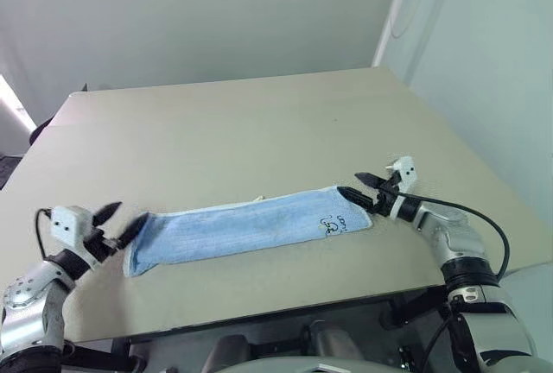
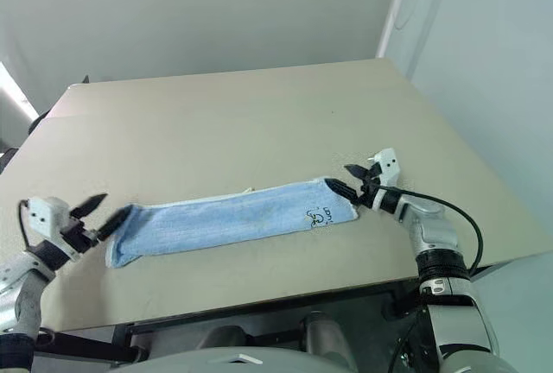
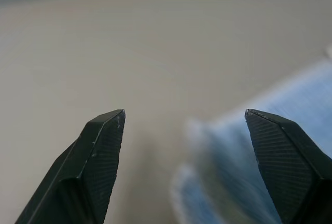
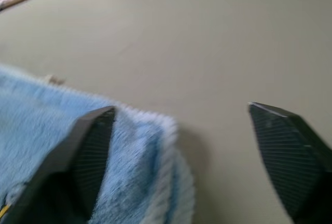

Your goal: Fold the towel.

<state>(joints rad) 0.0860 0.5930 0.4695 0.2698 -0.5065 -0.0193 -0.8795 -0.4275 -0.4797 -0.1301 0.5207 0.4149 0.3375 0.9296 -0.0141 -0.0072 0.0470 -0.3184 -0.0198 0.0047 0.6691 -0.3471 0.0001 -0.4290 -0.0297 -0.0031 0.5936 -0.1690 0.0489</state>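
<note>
The towel (image 1: 246,228), light blue with white edging and a dark logo (image 1: 333,224) near its right end, lies as a long narrow strip across the front of the table (image 1: 242,131). My left gripper (image 1: 121,222) stands open at the strip's left end, one finger by the cloth's edge. At the right end my right gripper (image 1: 356,186) is open too, its lower fingertip at the towel's corner. In the left wrist view the towel (image 3: 249,162) lies past the open fingers (image 3: 101,151). The right wrist view has the towel corner (image 4: 140,156) beside one finger (image 4: 88,156).
The beige table stretches bare behind the towel to a pale wall. Its front edge (image 1: 259,312) runs just below the towel, and its right edge (image 1: 484,166) lies close to my right arm. A black cable (image 1: 484,226) loops from the right wrist.
</note>
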